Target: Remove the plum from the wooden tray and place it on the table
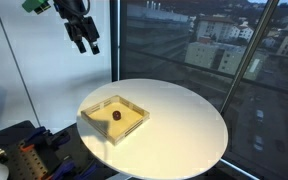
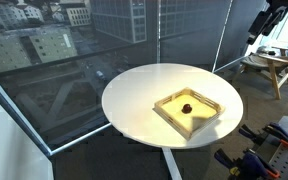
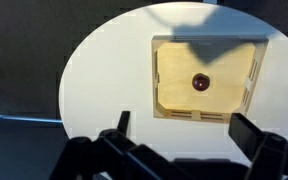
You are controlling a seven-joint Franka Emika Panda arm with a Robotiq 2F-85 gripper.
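Behind all, in both exterior views, a big glass wall (image 1: 214, 40) w/ city bldgs beyond. Next the round white bench (image 1: 184, 120), filling the mid of the scene; the wrist view looks down on the bench (image 3: 104, 80) from above. On it the wooden tray (image 1: 129, 130) lies flat, off-ctr toward one edge, square w/ a low rim; in the wrist view the tray (image 3: 174, 95) is upper right of ctr, top part in shadow. The end effector (image 1: 87, 46) hangs high, well apart from bench & tray, jaws spread wide w/ nothing btwn them; its fingers (image 3: 121, 125) show far apart at the bottom of the wrist view. The plum (image 1: 115, 115) sits in the tray, approx at its ctr, on the tray floor, clear of the rim; the wrist view shows the plum (image 3: 200, 83) as a dark round spot
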